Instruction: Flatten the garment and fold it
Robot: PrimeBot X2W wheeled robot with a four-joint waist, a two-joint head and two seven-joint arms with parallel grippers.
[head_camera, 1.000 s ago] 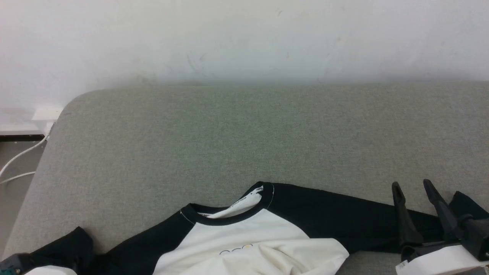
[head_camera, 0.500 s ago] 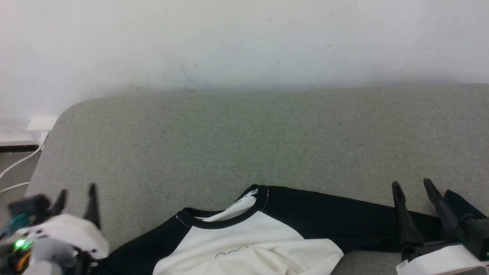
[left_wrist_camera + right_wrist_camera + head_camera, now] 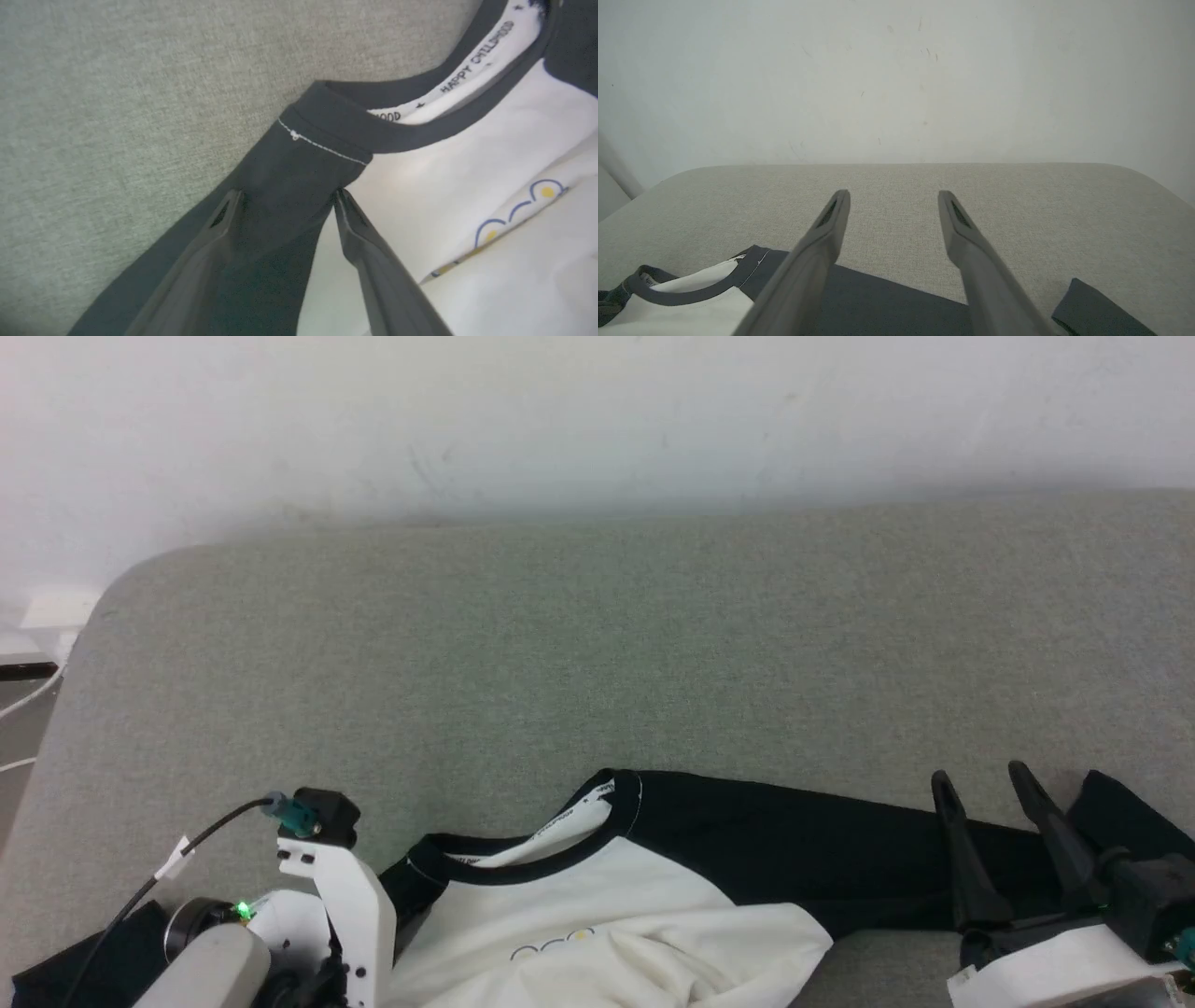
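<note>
Left gripper (image 3: 287, 192) angled down, fingers (image 3: 369, 261) spread wide over black shoulder (image 3: 299, 158) of garment (image 3: 467, 186), holding nothing. Right gripper (image 3: 979, 775) high, level, spread wide above black sleeve (image 3: 794, 840). Garment lies on grey cushion (image 3: 597, 644). Neck label (image 3: 476, 56) reads "HAPPY CHILDHOOD".

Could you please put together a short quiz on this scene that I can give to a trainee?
1. True or false: the right gripper is shut on the garment's black sleeve.
2. The left gripper's open fingers straddle which part? A the black shoulder beside the collar; B the white hem; C a cuff.
3. What does the garment lie on?
Key: 1 false, its jaws stand open. 2 A. 3 a grey fabric cushion.
</note>
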